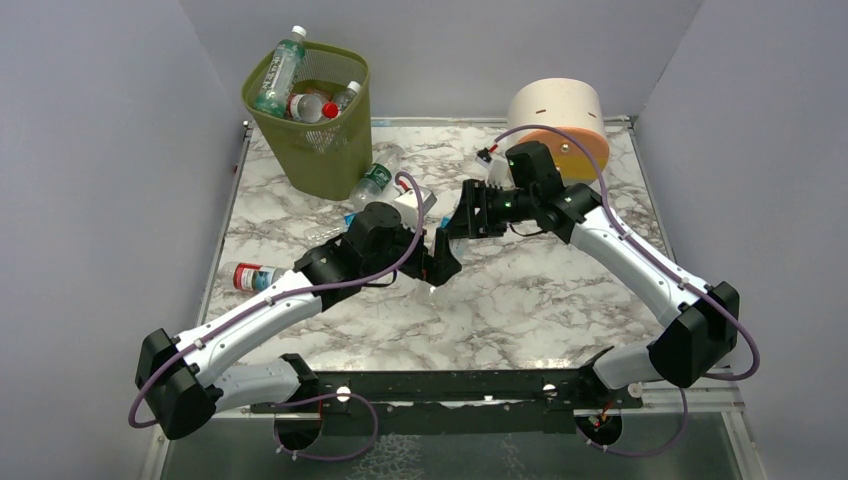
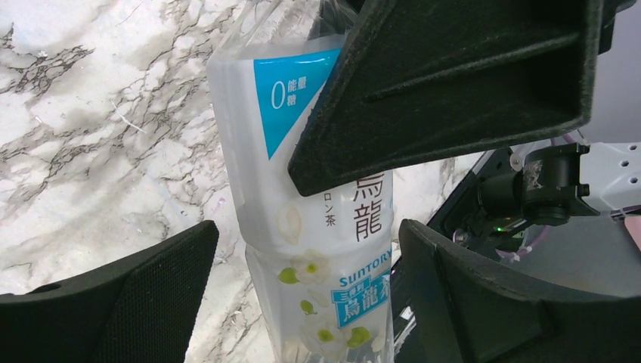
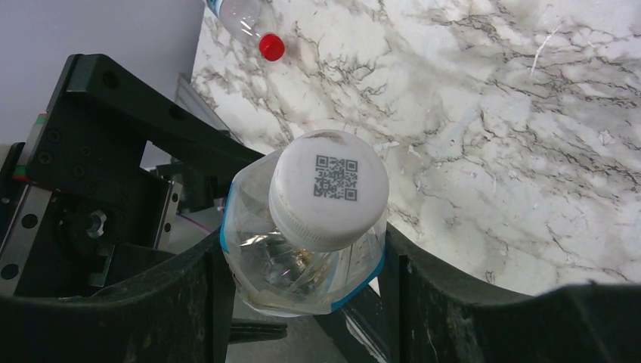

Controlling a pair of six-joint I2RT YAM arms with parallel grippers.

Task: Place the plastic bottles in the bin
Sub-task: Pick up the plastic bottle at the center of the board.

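Two-arm hold at mid-counter, shown from above and from both wrists. The right claw is pinching the white-capped bottle just below its cap, with one dark finger pressing on each side of the clear shoulder. The cap, printed with a square code, is facing the right wrist camera. The left claw is standing spread around the same bottle at its blue-and-white label. A gap is showing between the label and one finger; whether the other finger is touching cannot be told. One finger of the right claw is crossing the upper label in the left wrist view. The bottle is being held over the marbled counter, near its middle and well apart from the bin, which is standing at the far left corner. Several binned bottles are lying inside it, one poking up past the rim. A green-labelled bottle is lying on the counter just beside the bin's base, and a red-capped bottle is lying on the counter farther off. A cream cylinder with an orange band is resting on its side at the far right.
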